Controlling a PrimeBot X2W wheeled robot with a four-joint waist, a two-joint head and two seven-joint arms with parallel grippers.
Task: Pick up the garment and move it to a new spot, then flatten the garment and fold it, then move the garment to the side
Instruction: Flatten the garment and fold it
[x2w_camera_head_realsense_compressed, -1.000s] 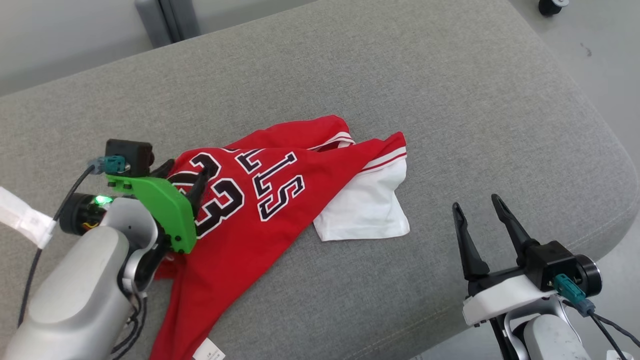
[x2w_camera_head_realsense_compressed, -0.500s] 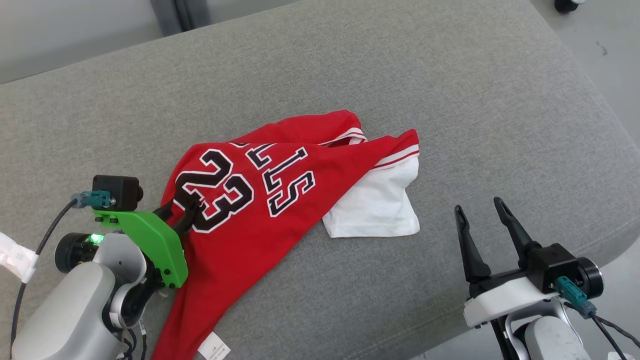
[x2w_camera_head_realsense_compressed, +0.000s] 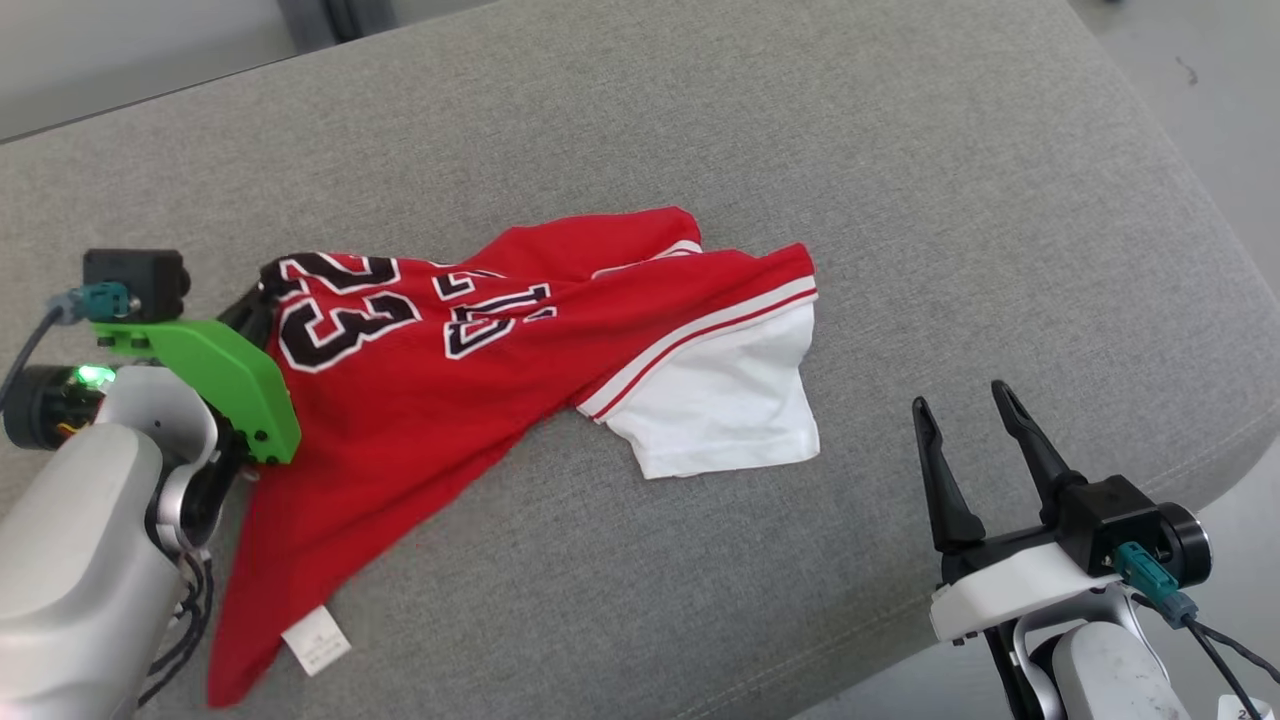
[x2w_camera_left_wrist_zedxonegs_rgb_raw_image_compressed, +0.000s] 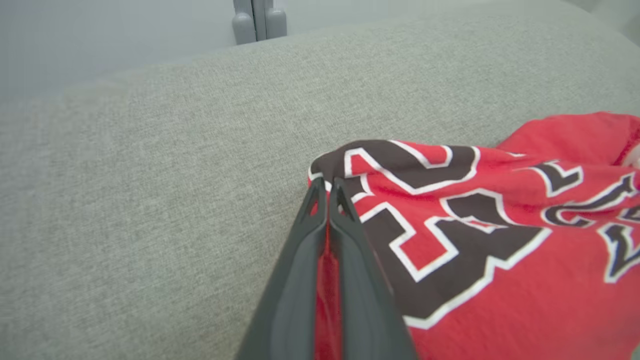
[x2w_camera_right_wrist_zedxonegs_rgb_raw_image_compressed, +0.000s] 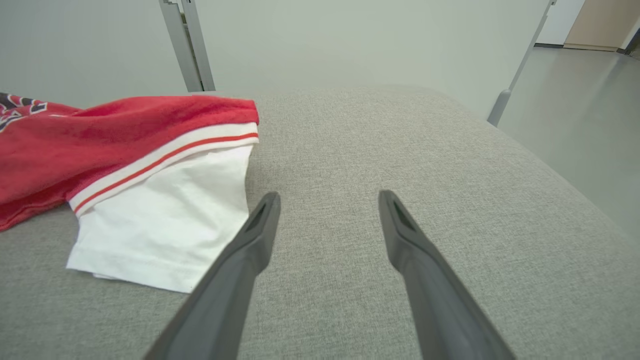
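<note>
Dragged leftward since a second ago, the red garment (x2w_camera_head_realsense_compressed: 450, 380) now stretches across the grey cushion (x2w_camera_head_realsense_compressed: 760, 130), its numbered fold raised and its white part (x2w_camera_head_realsense_compressed: 720, 420) lying flat. The left gripper (x2w_camera_left_wrist_zedxonegs_rgb_raw_image_compressed: 327, 189), open a second ago, is clamped on that fold. A good lift probably means rising steadily, so the cloth clears the cushion without slipping. The right gripper (x2w_camera_head_realsense_compressed: 968, 425) hovers near the cushion's right edge, jaws wide apart and empty.

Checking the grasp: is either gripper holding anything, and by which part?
Left gripper pinches the red jersey by its edge at the black number; right gripper is open, empty.
</note>
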